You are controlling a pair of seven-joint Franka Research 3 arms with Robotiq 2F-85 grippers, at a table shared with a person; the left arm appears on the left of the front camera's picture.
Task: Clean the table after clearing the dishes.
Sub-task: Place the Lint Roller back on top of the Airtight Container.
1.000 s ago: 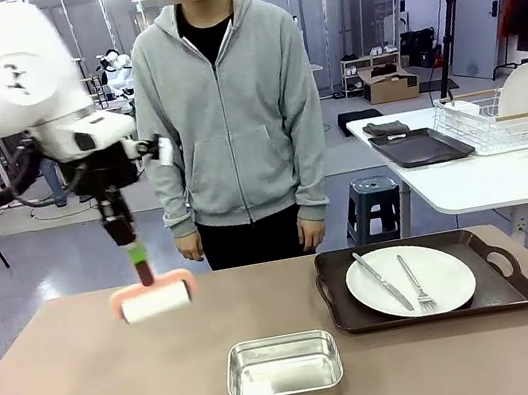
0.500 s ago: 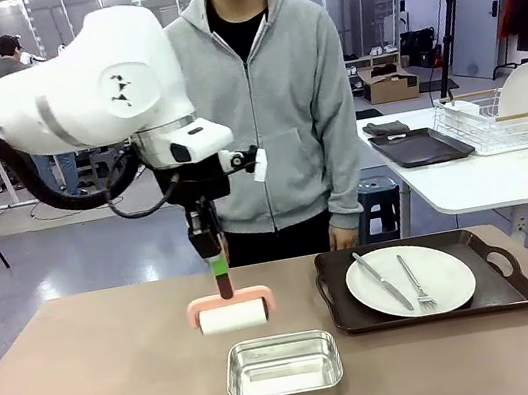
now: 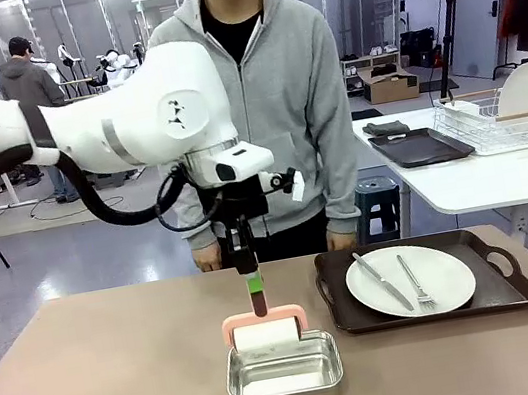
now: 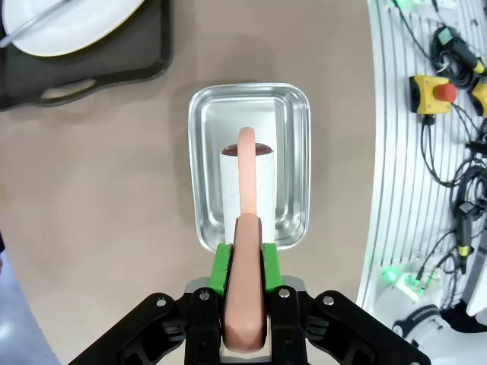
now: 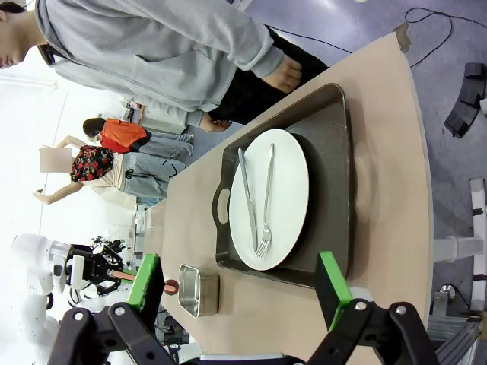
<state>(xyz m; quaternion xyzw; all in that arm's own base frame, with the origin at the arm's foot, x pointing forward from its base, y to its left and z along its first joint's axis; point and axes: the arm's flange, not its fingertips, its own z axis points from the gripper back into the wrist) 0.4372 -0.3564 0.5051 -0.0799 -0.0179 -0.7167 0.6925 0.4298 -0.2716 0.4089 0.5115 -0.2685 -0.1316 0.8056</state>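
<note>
My left gripper (image 3: 254, 284) is shut on the pink handle of a lint roller (image 3: 265, 334), which hangs with its white roll just over the far part of the small steel pan (image 3: 285, 376). In the left wrist view the roller (image 4: 245, 182) sits over the pan (image 4: 293, 114), with the gripper (image 4: 245, 262) clamped on its handle. On the tan table (image 3: 103, 387), at the right, a white plate (image 3: 410, 280) with a knife and fork lies on a dark tray (image 3: 503, 294). My right gripper (image 5: 240, 285) stands open, looking over that plate (image 5: 285, 190).
A person in a grey hoodie (image 3: 259, 107) stands at the far edge, hands down. To the back right stands a white side table (image 3: 484, 181) with a wire rack (image 3: 500, 122) and a second dark tray (image 3: 418, 146). A stool (image 3: 377, 204) is beside it.
My left arm has swung right, carrying the roller from over the table's left part to above the steel pan. The person shifted slightly to the right.
</note>
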